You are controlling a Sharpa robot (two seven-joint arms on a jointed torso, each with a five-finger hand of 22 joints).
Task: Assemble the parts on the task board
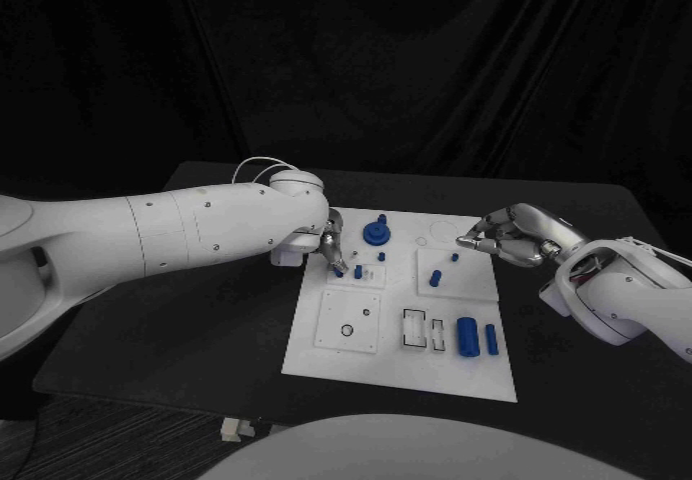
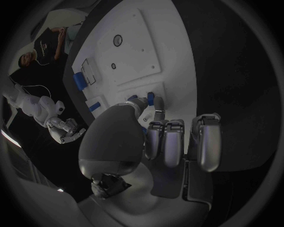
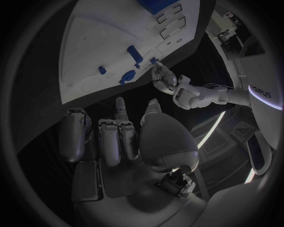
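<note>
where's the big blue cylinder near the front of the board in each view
Head view: the big cylinder lies on the board near its front right corner, beside a thinner blue piece.
Left wrist view: the cylinder shows at the board's edge, next to the rectangular slots.
Right wrist view: it shows partly, cut off at the circle's rim.
Shared landmark: the rectangular slots beside it.

Blue parts [image 1: 469,336] are showing against the white board [image 1: 353,350], itself lying on the black table [image 1: 173,330]; silver hands [image 1: 508,236] are gleaming beside the board.
</note>
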